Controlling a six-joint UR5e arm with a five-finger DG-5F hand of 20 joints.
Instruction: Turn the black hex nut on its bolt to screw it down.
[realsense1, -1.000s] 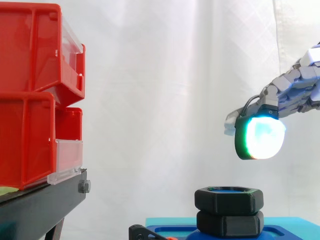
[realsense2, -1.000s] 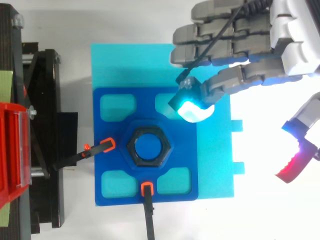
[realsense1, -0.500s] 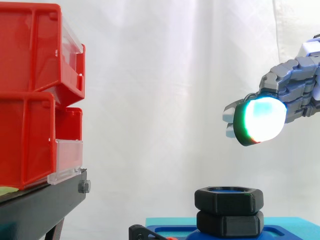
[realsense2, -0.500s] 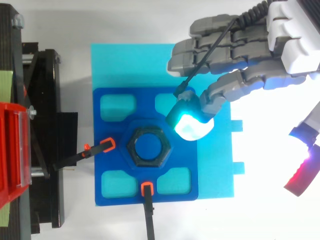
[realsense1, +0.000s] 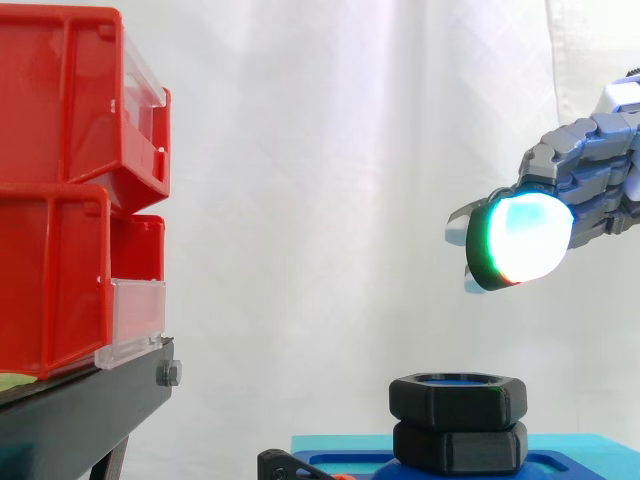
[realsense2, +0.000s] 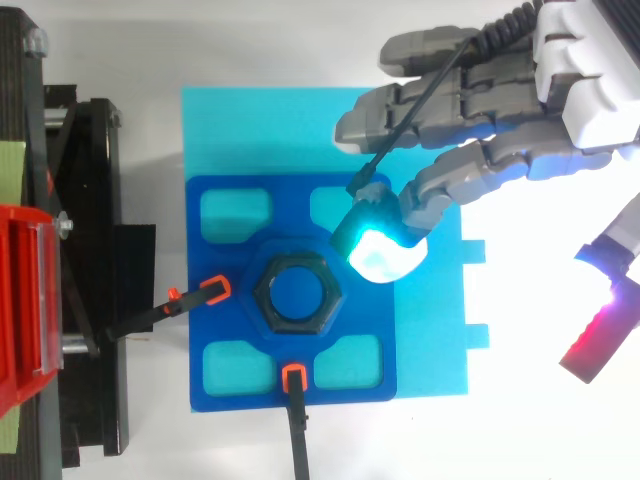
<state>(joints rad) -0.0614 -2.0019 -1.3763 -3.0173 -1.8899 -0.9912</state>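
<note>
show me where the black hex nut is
In the top view the black hex nut sits at the centre of the dark blue plate; the side view shows the robot hand above and right of it, apart.

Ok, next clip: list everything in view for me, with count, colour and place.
hex nut: one, black, middle of the plate
hex piece: one, black, directly under the nut
plate: one, dark blue with cyan pockets, on the sheet
sheet: one, cyan, under the plate
clamps: two, black with orange tips, at the plate's left and lower edges
bins: two, red with clear fronts, stacked on the stand
stand: one, black, at the left
curtain: one, white, behind everything
hand: one, grey, open, above and right of the nut, touching nothing; pads glow cyan-white and red
</note>
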